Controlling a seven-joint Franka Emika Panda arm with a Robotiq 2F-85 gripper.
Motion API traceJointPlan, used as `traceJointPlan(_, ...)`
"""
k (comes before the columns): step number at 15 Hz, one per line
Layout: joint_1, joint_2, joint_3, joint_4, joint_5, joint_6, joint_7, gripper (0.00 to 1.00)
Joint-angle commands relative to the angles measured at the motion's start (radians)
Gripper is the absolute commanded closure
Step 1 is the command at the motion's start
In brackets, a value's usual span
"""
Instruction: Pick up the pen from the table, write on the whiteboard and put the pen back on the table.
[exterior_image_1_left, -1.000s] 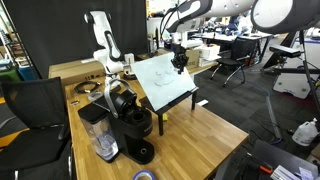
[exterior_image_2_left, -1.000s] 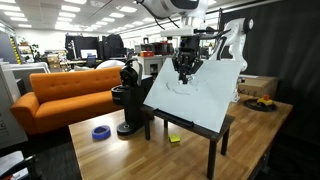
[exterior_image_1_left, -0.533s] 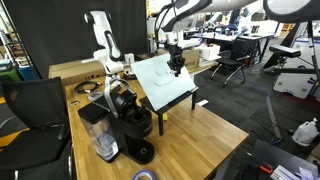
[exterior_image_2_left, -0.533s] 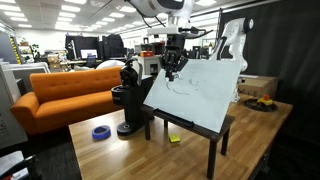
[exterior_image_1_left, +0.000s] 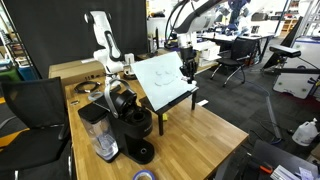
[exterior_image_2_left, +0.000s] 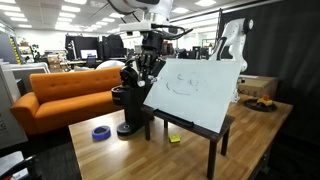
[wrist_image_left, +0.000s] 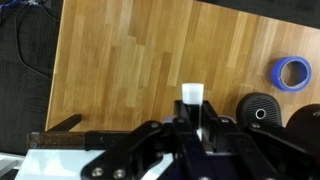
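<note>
My gripper (wrist_image_left: 192, 128) is shut on the pen (wrist_image_left: 192, 97), whose whitish end sticks out between the fingers in the wrist view. In both exterior views the gripper (exterior_image_1_left: 188, 66) (exterior_image_2_left: 148, 64) hangs in the air just off the side edge of the tilted whiteboard (exterior_image_1_left: 163, 80) (exterior_image_2_left: 196, 94), not touching it. The board carries a few thin drawn lines (exterior_image_2_left: 186, 86). The wooden table (exterior_image_1_left: 203, 133) (exterior_image_2_left: 122, 156) (wrist_image_left: 120, 60) lies well below the gripper. A corner of the whiteboard (wrist_image_left: 48, 166) shows at the bottom left of the wrist view.
A black coffee machine (exterior_image_1_left: 131, 122) (exterior_image_2_left: 129, 95) stands beside the board. A blue tape roll (exterior_image_2_left: 101, 132) (wrist_image_left: 292, 72) and a small yellow item (exterior_image_2_left: 174, 139) lie on the table. A cardboard box (exterior_image_1_left: 75, 70) sits at the back. An orange sofa (exterior_image_2_left: 60, 95) stands behind.
The gripper with the pen has moved sideways off the whiteboard's face, past its side edge, and now hangs over the table. The drawn lines on the board are uncovered.
</note>
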Motion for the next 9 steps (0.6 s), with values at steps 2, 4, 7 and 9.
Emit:
traceJointPlan(2,0.016,-0.143,-0.017,-0.272,-0.03,0.183,-0.04,0.95)
traceJointPlan(4,0.019,-0.161,-0.02,-0.364,-0.047,0.249,-0.041,0.95)
traceJointPlan(7,0.025,-0.164,-0.022,-0.472,-0.087,0.343,-0.028,0.95)
traceJointPlan(9,0.027,-0.153,-0.022,-0.519,-0.114,0.397,-0.02,0.95)
